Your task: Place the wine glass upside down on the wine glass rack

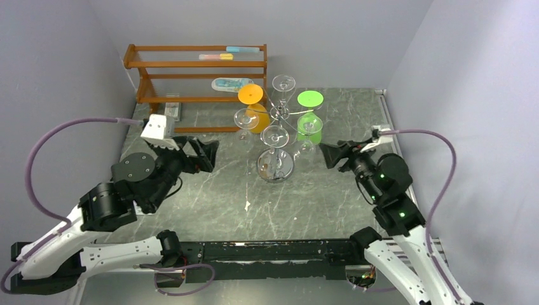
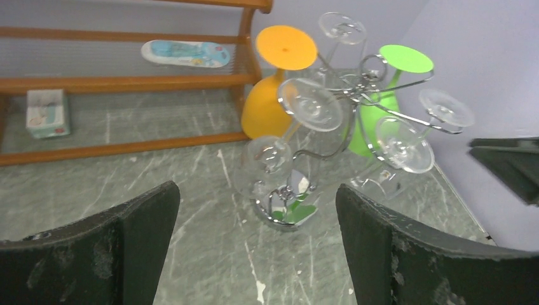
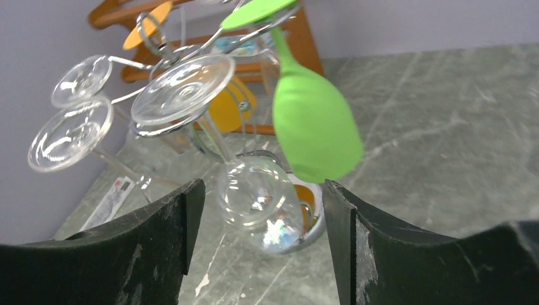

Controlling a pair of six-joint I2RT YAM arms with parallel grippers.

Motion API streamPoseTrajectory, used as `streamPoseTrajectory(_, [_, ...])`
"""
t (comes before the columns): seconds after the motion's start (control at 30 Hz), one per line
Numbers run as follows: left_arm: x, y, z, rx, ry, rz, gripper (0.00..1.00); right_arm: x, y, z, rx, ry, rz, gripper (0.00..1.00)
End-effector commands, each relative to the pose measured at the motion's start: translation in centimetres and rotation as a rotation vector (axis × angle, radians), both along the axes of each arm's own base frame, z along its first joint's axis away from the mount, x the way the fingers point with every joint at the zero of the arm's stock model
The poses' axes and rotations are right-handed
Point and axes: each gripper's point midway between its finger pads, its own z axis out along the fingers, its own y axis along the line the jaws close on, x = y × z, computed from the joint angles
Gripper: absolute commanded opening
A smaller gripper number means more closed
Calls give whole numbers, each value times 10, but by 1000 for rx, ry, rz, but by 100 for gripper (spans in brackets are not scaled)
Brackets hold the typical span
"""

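Observation:
The chrome wine glass rack (image 1: 275, 166) stands mid-table, and several wine glasses hang upside down from its arms. Among them are an orange one (image 1: 255, 117), a green one (image 1: 310, 124) and clear ones. In the right wrist view a clear wine glass (image 3: 257, 203) hangs bowl down just beyond my right gripper (image 3: 262, 190). It shows between the open fingers and touches neither. The green glass (image 3: 314, 127) hangs beside it. My right gripper (image 1: 332, 154) sits just right of the rack. My left gripper (image 1: 200, 155) is open and empty to the rack's left, facing its base (image 2: 286, 210).
An orange-brown wooden shelf (image 1: 197, 63) stands at the back left and holds a blue-and-white packet (image 1: 232, 84). A small box (image 1: 171, 109) lies under it. Grey walls close in on the left, back and right of the marble-patterned table.

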Motion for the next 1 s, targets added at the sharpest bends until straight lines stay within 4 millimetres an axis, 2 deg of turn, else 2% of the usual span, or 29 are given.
streamPoseTrajectory(0.0, [-8, 44, -15, 20, 65, 110, 96, -24, -57, -13, 23, 225, -277, 73])
streamPoseTrajectory(0.07, [-12, 57, -16, 20, 77, 127, 97, -35, -76, -12, 11, 285, -366, 79])
streamPoseTrajectory(0.17, [-21, 81, -17, 50, 87, 153, 96, -47, -103, -12, -42, 385, -504, 99])
streamPoseTrajectory(0.23, [-27, 100, -12, 66, 85, 164, 97, -57, -118, -11, -84, 439, -572, 100])
streamPoseTrajectory(0.33, [-38, 124, 5, 40, 64, 155, 97, -67, -134, 2, -97, 439, -646, 100])
streamPoseTrajectory(0.43, [-47, 139, 15, 35, 33, 122, 97, -73, -142, 22, -95, 383, -657, 100])
streamPoseTrajectory(0.57, [-53, 159, 20, 26, 23, 143, 97, -80, -150, 46, -74, 305, -663, 100])
streamPoseTrajectory(0.73, [-56, 172, 22, 17, 13, 162, 97, -82, -154, 54, -83, 289, -674, 100])
streamPoseTrajectory(0.97, [-57, 173, 22, 5, 6, 160, 97, -82, -152, 54, -85, 283, -659, 100])
